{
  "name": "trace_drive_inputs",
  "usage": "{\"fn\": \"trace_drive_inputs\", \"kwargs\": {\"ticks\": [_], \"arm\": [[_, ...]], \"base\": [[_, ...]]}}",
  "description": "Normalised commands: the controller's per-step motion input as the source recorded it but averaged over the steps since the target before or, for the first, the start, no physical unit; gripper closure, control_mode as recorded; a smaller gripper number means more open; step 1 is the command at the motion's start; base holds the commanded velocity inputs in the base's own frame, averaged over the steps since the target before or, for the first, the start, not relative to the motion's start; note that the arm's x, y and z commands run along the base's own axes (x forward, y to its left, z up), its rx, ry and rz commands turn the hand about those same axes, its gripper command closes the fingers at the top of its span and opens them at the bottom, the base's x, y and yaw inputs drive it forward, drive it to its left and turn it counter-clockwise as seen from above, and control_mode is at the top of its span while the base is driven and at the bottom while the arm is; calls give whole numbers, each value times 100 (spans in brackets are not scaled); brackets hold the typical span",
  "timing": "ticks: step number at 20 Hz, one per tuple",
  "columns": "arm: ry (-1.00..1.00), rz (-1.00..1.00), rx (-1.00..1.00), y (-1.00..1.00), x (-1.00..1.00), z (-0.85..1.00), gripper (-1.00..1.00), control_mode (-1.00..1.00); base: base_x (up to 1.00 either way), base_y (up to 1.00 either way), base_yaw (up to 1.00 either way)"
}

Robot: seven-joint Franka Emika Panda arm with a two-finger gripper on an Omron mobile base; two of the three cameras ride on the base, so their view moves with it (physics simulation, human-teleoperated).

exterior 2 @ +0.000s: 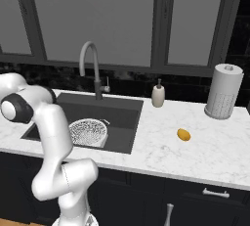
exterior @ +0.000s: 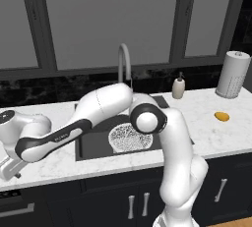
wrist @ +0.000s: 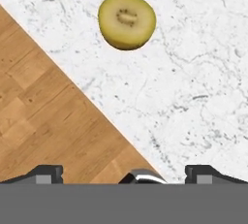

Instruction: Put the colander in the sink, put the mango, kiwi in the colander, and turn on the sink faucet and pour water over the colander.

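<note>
The kiwi (wrist: 127, 21), judged small, light and roll-prone, lies ahead of the wide-open end effector (wrist: 124, 173); its middle should be pinched.

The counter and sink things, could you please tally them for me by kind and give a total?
Fruit: 2, the mango and the kiwi.
Colander: 1, in the sink.
Sink faucet: 1.
Soap bottle: 1.
Paper towel roll: 1.
Total: 6.
</note>
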Motion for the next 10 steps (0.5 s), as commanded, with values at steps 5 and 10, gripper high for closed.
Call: {"fn": "trace_drive_inputs", "kwargs": {"ticks": [5, 10], "arm": [[0, 0, 0, 0, 0, -50, -100, -100], [0, 0, 0, 0, 8, -32, -100, -100]], "base": [[0, 0, 0], [0, 0, 0]]}}
